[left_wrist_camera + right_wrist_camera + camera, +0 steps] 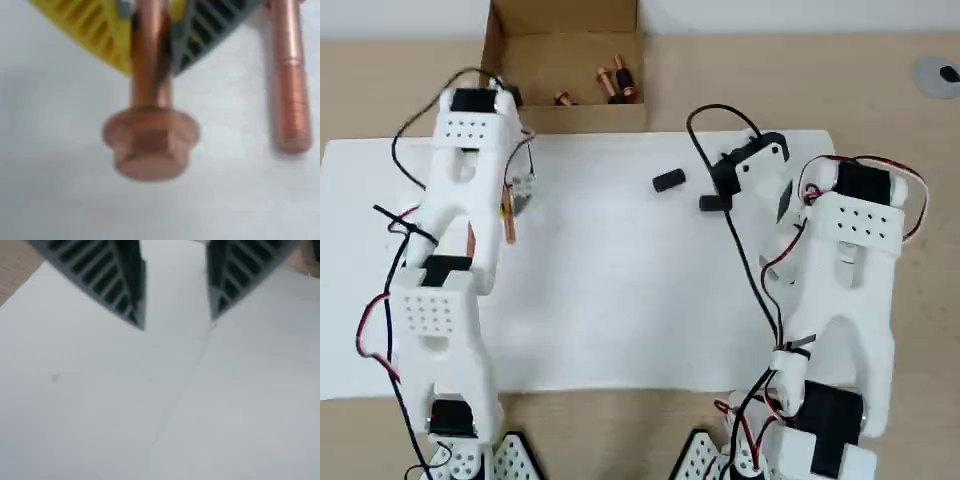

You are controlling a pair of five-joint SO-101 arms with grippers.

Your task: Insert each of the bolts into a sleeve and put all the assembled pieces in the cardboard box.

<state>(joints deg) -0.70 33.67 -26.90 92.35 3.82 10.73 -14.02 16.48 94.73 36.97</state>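
My left gripper (152, 47) is shut on a copper bolt (150, 135), its yellow finger (90, 35) and grey finger (210, 30) clamping the shank while the hex head points away from them. In the high view this bolt (510, 222) hangs just above the white sheet. A second copper bolt (290, 85) lies on the sheet close beside it. Two black sleeves (668, 180) (713, 203) lie mid-table. My right gripper (175, 315) is open over bare sheet, beside the nearer sleeve in the high view (722, 182). The cardboard box (500, 60) holds assembled pieces (615, 80).
A white sheet (620, 300) covers most of the wooden table. The box stands at the sheet's far edge, between the arms and nearer the left one. A small grey disc (935, 75) sits at the far right. Cables trail from both arms.
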